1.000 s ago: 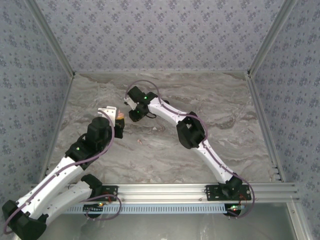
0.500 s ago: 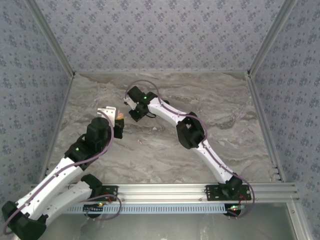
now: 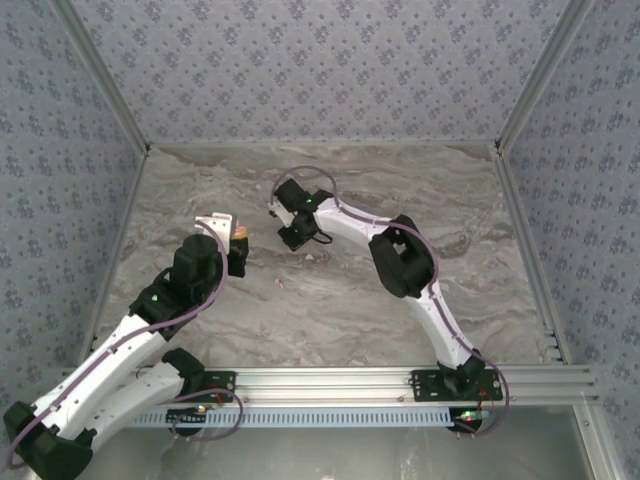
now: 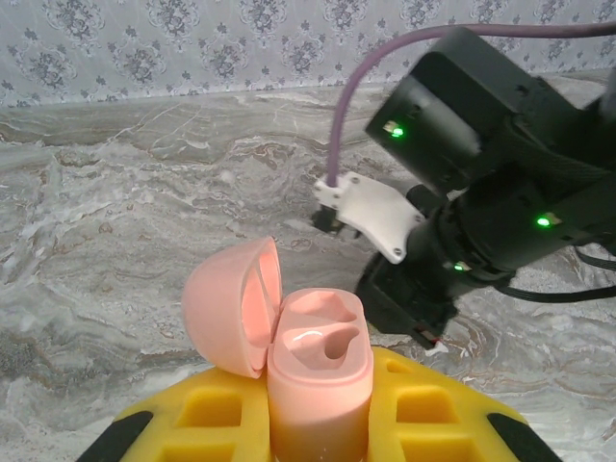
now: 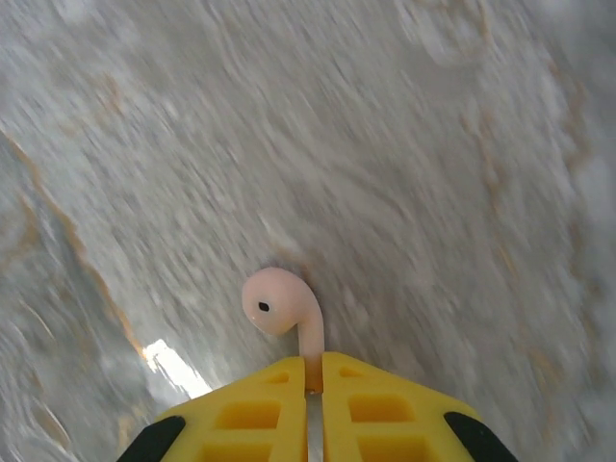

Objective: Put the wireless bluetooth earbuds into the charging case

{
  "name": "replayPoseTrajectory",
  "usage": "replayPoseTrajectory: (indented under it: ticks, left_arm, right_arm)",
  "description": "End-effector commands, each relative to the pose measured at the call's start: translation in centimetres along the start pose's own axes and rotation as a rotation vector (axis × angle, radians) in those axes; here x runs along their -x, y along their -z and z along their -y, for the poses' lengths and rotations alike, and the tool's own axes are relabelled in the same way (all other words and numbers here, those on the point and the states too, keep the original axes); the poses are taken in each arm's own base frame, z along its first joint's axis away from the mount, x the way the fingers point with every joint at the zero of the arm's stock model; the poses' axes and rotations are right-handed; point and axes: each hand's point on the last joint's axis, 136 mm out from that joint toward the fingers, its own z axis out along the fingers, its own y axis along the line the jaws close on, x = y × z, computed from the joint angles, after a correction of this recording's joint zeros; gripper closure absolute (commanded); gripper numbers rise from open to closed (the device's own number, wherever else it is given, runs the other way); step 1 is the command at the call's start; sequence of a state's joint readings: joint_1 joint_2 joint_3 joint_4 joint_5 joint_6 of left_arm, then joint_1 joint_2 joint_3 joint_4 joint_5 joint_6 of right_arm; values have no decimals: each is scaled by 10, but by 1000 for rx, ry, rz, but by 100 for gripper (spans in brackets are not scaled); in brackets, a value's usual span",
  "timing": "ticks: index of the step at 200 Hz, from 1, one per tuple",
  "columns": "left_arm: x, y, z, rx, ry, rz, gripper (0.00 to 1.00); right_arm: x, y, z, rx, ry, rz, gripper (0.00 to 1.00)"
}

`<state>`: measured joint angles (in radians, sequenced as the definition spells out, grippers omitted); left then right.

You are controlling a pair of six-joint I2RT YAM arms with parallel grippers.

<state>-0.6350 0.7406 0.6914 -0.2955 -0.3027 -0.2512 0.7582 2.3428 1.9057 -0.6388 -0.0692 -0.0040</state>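
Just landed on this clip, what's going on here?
The left gripper is shut on a pale pink plastic charging case, holding it upright with its rounded lid hinged open; the wells that show look empty. The right gripper is shut on the stem of a small pale pink earbud, its bulb sticking out past the yellow fingertips above the grey marbled table. The earbud is not yet in the case.

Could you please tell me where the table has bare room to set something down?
The wide table stretch between the right arm and the right wall is bare, as is the strip along the back wall. It is crowded where the left tool, holding the charging case, faces the right tool pinching a pink earbud.
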Motion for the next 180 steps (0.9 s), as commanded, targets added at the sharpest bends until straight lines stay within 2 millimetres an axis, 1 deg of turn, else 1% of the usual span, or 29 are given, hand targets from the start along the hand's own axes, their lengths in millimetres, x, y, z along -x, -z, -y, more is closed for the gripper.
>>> replayPoseTrajectory:
  ticks: [1,12,22,33,50,60,80,98,112,125,137,151,155,163,167,180]
  left_arm:
    - [17,5,3,-16,11,39,82]
    - [16,4,4,-23,14,38,82]
    - [17,3,5,-26,17,39,82]
    - [16,1,6,-32,17,36,82]
    - [15,-2,8,-38,15,31,82]
    - [15,-3,10,-43,15,31,82]
    - [15,-6,12,-48,14,30,82]
    - [16,-9,14,-56,14,30,82]
    - [15,-11,16,-63,13,25,82]
    - [15,-12,17,-66,13,21,82]
    - [14,-12,17,-68,11,19,82]
    - [15,-11,18,-72,13,20,82]
    - [15,-11,18,-73,14,21,82]
    - [15,-11,18,-75,15,20,82]
    - [15,-11,18,-76,16,20,82]
    - [15,-11,19,-79,19,19,82]
  right_arm:
    - [-18,22,20,-84,-57,-3,90]
    - [-34,30,29,-117,-89,-18,91]
    - [-41,37,36,-137,-124,6,91]
    - [-58,44,42,-156,-163,-2,91]
    - [-80,52,46,-170,-210,-12,90]
    - [-95,53,45,-175,-223,-31,90]
    - [-111,55,44,-170,-243,-48,89]
    - [-115,55,40,-155,-238,-58,86]
    - [-114,57,40,-149,-228,-64,82]
    - [-110,63,37,-138,-209,-62,74]
    - [-107,69,37,-139,-191,-59,70]
    - [-101,78,35,-122,-166,-48,62]
    - [-100,80,35,-117,-162,-51,61]
    - [-94,84,34,-103,-150,-35,58]
    - [-98,85,33,-95,-146,-56,58]
    - [-95,88,34,-84,-129,-67,55]
